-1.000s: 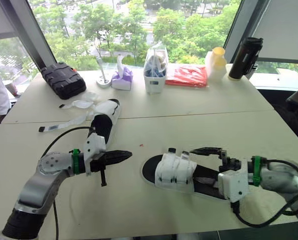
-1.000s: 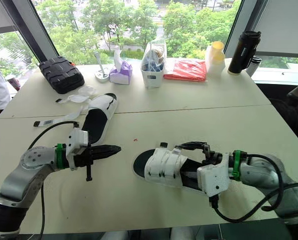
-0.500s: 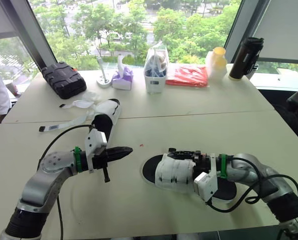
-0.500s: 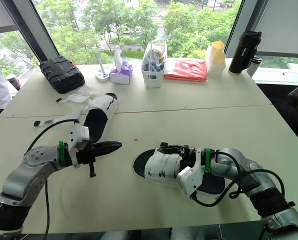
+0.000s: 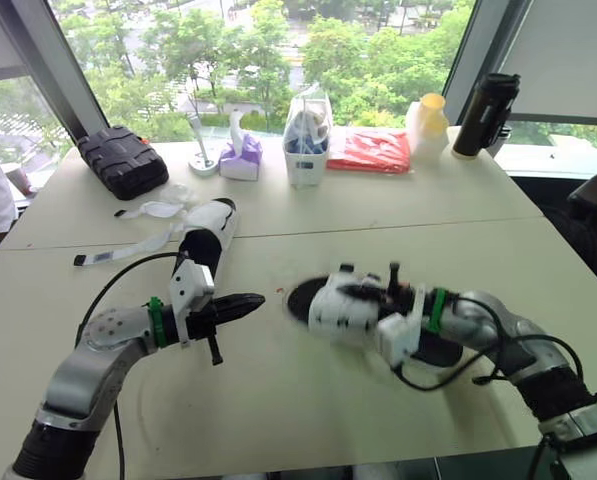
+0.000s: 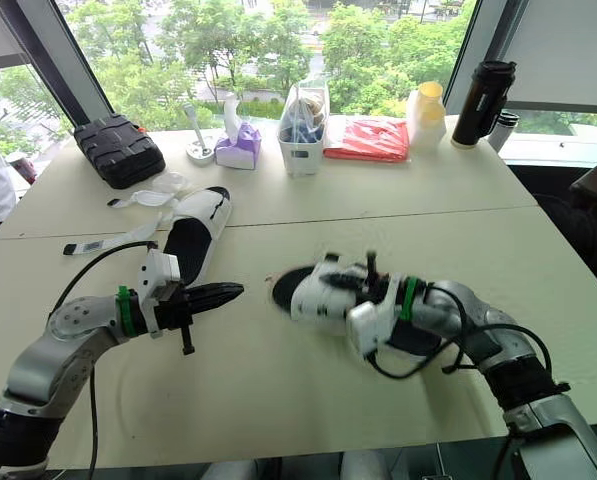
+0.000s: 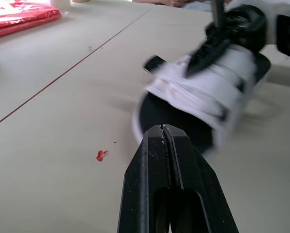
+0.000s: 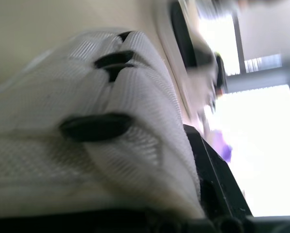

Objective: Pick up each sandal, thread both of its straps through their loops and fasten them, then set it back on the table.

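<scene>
Left eye view: the sandal sits at mid-table, on the robot's side of the seam.
Its long axis runs roughly along the seam, toe toward the robot's left, heel toward its right, and its straps look threaded. At the straps is the right gripper; it has hold. On the same side of the seam, the left gripper is pinched closed and empty, aimed at the toe. Best handled by lifting it level so the strap ends can be pressed down. Across the seam lies the other sandal, unfastened.
</scene>
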Robot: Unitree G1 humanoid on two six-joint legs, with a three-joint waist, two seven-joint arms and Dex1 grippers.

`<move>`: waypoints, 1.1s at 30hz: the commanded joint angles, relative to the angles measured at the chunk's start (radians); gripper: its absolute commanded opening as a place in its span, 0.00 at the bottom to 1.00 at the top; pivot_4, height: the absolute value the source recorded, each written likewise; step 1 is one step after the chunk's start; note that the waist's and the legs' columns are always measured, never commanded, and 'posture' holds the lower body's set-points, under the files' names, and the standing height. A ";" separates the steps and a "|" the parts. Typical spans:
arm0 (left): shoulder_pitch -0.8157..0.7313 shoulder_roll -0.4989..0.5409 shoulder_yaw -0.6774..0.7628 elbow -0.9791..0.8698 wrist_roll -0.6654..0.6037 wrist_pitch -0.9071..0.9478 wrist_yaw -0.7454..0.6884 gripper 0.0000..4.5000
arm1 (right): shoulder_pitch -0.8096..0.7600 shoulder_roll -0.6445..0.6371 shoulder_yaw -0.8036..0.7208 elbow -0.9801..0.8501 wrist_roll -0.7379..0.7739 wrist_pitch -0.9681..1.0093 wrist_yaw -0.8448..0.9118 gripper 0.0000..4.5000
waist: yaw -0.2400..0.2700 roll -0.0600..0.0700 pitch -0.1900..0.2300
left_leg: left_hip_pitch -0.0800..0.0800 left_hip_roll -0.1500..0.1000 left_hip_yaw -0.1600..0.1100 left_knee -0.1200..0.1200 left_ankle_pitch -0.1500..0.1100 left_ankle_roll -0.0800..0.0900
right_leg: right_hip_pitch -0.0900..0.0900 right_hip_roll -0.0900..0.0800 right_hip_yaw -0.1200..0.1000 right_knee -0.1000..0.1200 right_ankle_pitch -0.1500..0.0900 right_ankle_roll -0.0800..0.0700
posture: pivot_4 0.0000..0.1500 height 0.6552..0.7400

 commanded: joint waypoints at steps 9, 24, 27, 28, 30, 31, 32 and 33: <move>0.008 -0.024 0.007 -0.024 0.027 -0.047 0.033 0.00 | -0.390 0.154 -0.069 0.349 -0.063 0.813 -0.203 0.01 | -0.014 0.000 0.000 | -0.010 0.000 0.002 0.000 0.002 -0.003 | -0.016 -0.001 0.002 0.010 -0.001 -0.003 | 1.00 1.00; 0.045 -0.040 0.007 -0.051 0.052 -0.066 0.066 0.00 | -0.635 0.251 0.085 0.911 -0.077 0.869 -0.455 0.39 | -0.042 0.000 -0.001 | -0.017 0.001 0.008 0.002 0.004 -0.006 | -0.027 -0.001 0.006 0.015 0.000 -0.004 | 1.00 1.00; 0.050 -0.039 0.007 -0.052 0.054 -0.066 0.071 0.00 | -0.612 0.230 0.106 0.856 -0.073 0.865 -0.402 0.71 | -0.043 -0.001 -0.002 | -0.017 0.001 0.008 0.002 0.004 -0.006 | -0.027 0.000 0.007 0.016 0.000 -0.004 | 1.00 1.00; 0.051 -0.038 0.007 -0.052 0.055 -0.067 0.071 0.00 | -0.601 0.222 0.114 0.833 -0.074 0.864 -0.386 0.84 | -0.043 -0.001 -0.002 | -0.017 0.001 0.008 0.002 0.004 -0.006 | -0.027 0.000 0.007 0.016 0.000 -0.004 | 1.00 1.00; 0.051 -0.036 0.009 -0.049 0.056 -0.068 0.071 0.00 | -0.551 0.189 0.112 0.710 -0.062 0.882 -0.311 1.00 | -0.043 -0.001 -0.002 | -0.016 0.001 0.008 0.002 0.004 -0.006 | -0.027 0.000 0.007 0.017 0.000 -0.004 | 1.00 1.00; 0.048 -0.033 0.011 -0.044 0.057 -0.067 0.071 0.00 | -0.499 0.161 0.092 0.583 -0.036 0.921 -0.230 1.00 | -0.042 -0.001 -0.002 | -0.016 0.001 0.008 0.002 0.004 -0.006 | -0.027 0.000 0.007 0.017 0.000 -0.004 | 1.00 1.00; 0.048 -0.031 0.013 -0.042 0.057 -0.068 0.070 0.00 | -0.458 0.141 0.077 0.485 -0.018 0.954 -0.169 1.00 | -0.041 -0.001 -0.002 | -0.016 0.001 0.008 0.002 0.004 -0.006 | -0.027 0.001 0.007 0.017 0.000 -0.004 | 1.00 1.00; 0.046 -0.028 0.014 -0.038 0.063 -0.071 0.071 0.00 | -0.405 0.110 0.063 0.358 0.006 0.989 -0.086 1.00 | -0.039 -0.001 -0.002 | -0.017 0.001 0.008 0.002 0.004 -0.006 | -0.027 0.001 0.006 0.017 0.000 -0.004 | 1.00 1.00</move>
